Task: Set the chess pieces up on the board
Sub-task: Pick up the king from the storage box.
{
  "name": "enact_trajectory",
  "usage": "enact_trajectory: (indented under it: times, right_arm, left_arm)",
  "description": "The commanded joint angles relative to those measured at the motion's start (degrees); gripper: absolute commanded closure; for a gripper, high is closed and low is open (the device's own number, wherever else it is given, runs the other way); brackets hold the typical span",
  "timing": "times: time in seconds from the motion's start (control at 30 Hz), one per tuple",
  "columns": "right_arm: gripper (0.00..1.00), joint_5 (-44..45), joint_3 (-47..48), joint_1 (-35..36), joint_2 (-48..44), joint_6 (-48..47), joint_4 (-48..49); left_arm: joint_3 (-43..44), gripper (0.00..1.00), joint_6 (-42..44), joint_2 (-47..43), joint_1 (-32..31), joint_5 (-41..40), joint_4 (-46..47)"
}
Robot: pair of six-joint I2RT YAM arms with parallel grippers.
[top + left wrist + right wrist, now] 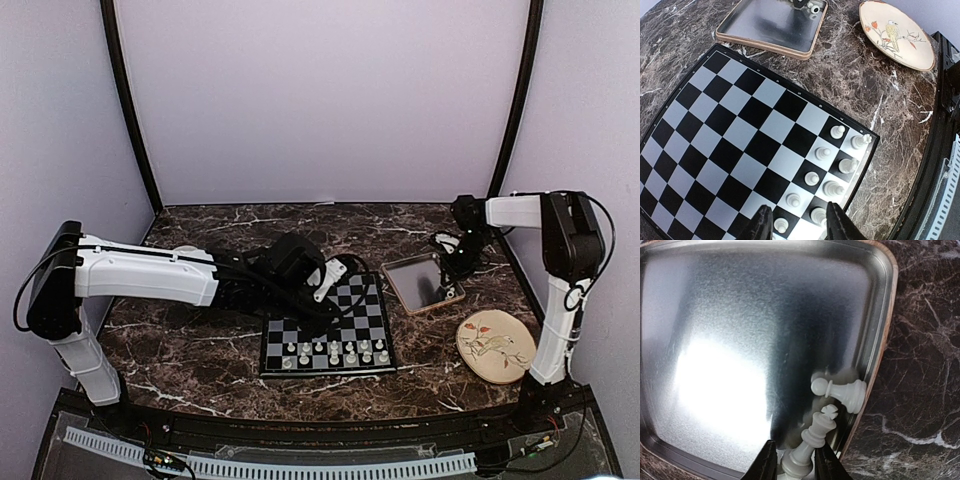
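Note:
The board (357,300) lies mid-table, with several white chess pieces (335,351) standing in two rows along its near edge. My left gripper (338,278) hovers above it. In the left wrist view its fingers straddle standing chess pieces (817,216) on the board (740,130), and the gripper (800,225) is open and holds nothing. My right gripper (455,265) is down in the metal tray (420,282). In the right wrist view it (796,465) is part open around the base of a tilted white king (815,437). A white pawn (842,391) lies on its side against the tray rim (880,315).
A round cream plate (493,345) with a bird drawing lies right of the board, also in the left wrist view as the plate (897,35). The tray (765,25) sits just beyond the board's far right corner. Dark marble tabletop surrounds everything, with walls behind.

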Motion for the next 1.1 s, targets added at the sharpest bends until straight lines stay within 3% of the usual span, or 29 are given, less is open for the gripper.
enact_trajectory:
  times: [0.0, 0.33, 0.57, 0.83, 1.07]
  right_arm:
    - [0.72, 1.6, 1.6, -0.2, 3.0, 1.8, 1.8]
    - [0.86, 1.7, 0.6, -0.2, 2.6, 1.3, 2.1]
    - [0.91, -10.5, -6.1, 0.0, -7.2, -5.4, 5.6]
    - [0.91, -25.2, -14.6, 4.3, -20.6, -15.1, 8.6]
    - [0.89, -29.1, -16.0, 12.8, -24.5, -16.2, 9.6]
  left_arm:
    - [-1.0, 0.61, -0.9, -1.3, 0.2, 1.0, 1.5]
    - [-1.8, 0.62, -1.3, -1.2, 0.2, 0.5, 1.7]
    - [-0.8, 0.61, -3.9, -1.2, 1.5, -0.6, 2.9]
    - [-4.3, 0.61, -21.3, -0.5, 9.5, 13.0, 20.7]
    - [2.1, 0.61, -29.4, 8.2, 10.3, 20.5, 31.2]
